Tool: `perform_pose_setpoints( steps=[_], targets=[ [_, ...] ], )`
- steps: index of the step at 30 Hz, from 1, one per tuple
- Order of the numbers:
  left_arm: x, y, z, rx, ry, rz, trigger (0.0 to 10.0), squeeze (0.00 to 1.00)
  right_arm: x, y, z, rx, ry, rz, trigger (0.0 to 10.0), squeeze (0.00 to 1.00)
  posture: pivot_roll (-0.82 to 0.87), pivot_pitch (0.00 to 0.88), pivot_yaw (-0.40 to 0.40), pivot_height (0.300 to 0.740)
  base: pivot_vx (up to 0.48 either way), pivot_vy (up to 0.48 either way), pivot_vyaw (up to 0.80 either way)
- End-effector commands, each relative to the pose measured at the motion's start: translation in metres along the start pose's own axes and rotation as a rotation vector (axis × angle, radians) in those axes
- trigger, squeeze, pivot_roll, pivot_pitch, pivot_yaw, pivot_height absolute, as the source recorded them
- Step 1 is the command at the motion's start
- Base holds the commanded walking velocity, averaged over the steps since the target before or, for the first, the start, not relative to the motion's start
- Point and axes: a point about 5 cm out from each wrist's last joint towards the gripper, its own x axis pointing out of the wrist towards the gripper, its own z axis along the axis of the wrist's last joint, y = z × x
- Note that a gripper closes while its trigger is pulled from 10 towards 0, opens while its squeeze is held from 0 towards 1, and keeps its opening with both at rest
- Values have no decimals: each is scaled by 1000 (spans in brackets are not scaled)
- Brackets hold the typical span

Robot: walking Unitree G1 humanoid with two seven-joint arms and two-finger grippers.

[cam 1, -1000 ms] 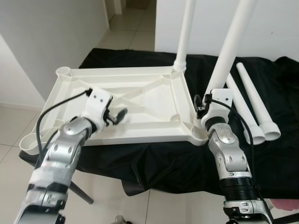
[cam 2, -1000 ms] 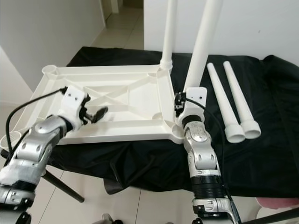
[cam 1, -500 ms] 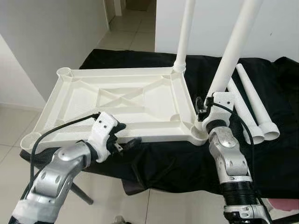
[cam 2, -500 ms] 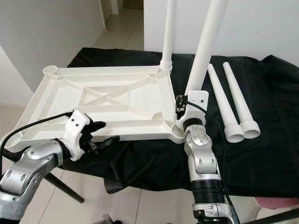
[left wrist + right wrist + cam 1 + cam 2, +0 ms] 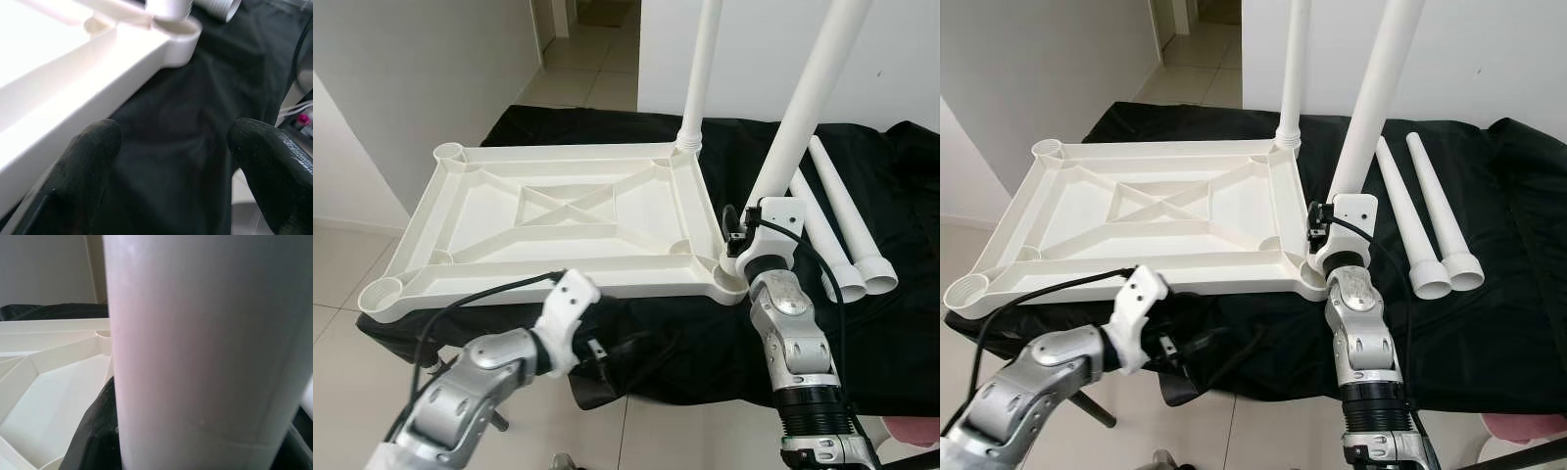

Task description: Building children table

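One leg stands in upturned white table frame point(image 5: 558, 220) on black cloth point(image 5: 705, 333). Right claw point(image 5: 744, 245) grips near-corner leg point(image 5: 798, 127), not yet seated. Left claw point(image 5: 607, 351) spread, empty, below frame's near edge.

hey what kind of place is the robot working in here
Probably a home: pale tiled floor, plain white walls, and a hallway leading off behind. The upturned white plastic tabletop lies on a black cloth.

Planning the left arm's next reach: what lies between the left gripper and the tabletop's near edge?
Only black cloth. In the left wrist view the left gripper, jaws open, faces the upturned tabletop with cloth between.
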Motion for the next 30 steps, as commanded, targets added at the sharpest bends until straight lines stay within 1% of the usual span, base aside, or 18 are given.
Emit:
perform_pose_setpoints(
  steps=[1, 2, 3, 5, 6, 8, 10, 13, 16, 17, 18, 21, 23, 24, 25, 26, 27, 30],
  targets=[
    [2, 3, 2, 22, -3, -3, 10000, 0, -2, 1, 0, 7, -16, 9, 10000, 0, -56, 0, 31, 740, 0, 0, 0],
    [4, 8, 5, 34, -17, 24, 10000, 0, -3, 2, 0, 12, -15, 14, 10000, 0, -53, 0, 29, 740, 0, 0, 0],
    [4, 8, 5, 34, -17, 24, 10000, 0, -3, 2, 0, 12, -15, 14, 10000, 0, -53, 0, 29, 740, 0, 0, 0],
    [4, 22, 10, 98, 2, 60, 10000, 0, -4, 4, -2, 12, -18, 31, 10000, 0, -51, 0, 28, 740, 0, 0, 0],
    [4, 22, 10, 98, 2, 60, 10000, 0, -4, 4, -2, 12, -18, 31, 10000, 0, -51, 0, 28, 740, 0, 0, 0],
    [-1, 32, 12, 158, 33, 61, 10000, 0, -4, 6, -4, -21, -19, 51, 10000, 0, -51, 0, 28, 740, 0, 0, 0],
    [-5, 44, 15, 204, 58, 80, 10000, 0, -5, 7, -4, -25, -25, 72, 10000, 0, -49, 7, 28, 740, 0, 0, 0],
    [-6, 50, 17, 226, 69, 90, 10000, 0, -5, 7, -4, -23, -28, 76, 10000, 0, -48, 9, 29, 740, 0, 0, 0],
    [-5, 72, 26, 302, 100, 155, 10000, 0, -5, 7, -6, -27, -31, 91, 10000, 0, -53, 22, 38, 740, 0, 0, 0],
    [-5, 72, 26, 302, 100, 155, 10000, 0, -5, 7, -6, -27, -31, 91, 10000, 0, -53, 22, 38, 740, 0, 0, 0],
    [-4, 77, 28, 312, 103, 171, 10000, 0, -5, 8, -6, -29, -34, 99, 10000, 0, -54, 25, 41, 740, 0, 0, 0],
    [-1, 78, 30, 310, 94, 174, 10000, 0, -6, 8, -6, -32, -40, 110, 10000, 0, -59, 29, 42, 740, 0, 0, 0],
    [6, 71, 31, 315, 73, 128, 10000, 0, -9, 7, -8, -40, -47, 124, 10000, 0, -66, 38, 45, 740, 0, 0, 0],
    [6, 71, 31, 315, 73, 128, 10000, 0, -9, 7, -8, -40, -47, 124, 10000, 0, -66, 38, 45, 740, 0, 0, 0],
    [9, 65, 31, 312, 63, 98, 10000, 0, -12, 6, -10, -42, -47, 129, 10000, 0, -68, 40, 45, 740, 0, 0, 0],
    [9, 65, 31, 312, 63, 98, 10000, 0, -12, 6, -10, -42, -47, 129, 10000, 0, -68, 40, 45, 740, 0, 0, 0],
    [12, 59, 29, 301, 55, 61, 10000, 0, -15, 4, -16, -52, -37, 136, 10000, 0, -68, 44, 47, 740, 0, 0, 0],
    [15, 53, 28, 299, 53, 32, 10000, 0, -18, 1, -21, -56, -29, 139, 10000, 0, -73, 48, 50, 740, 0, 0, 0]
  ],
)
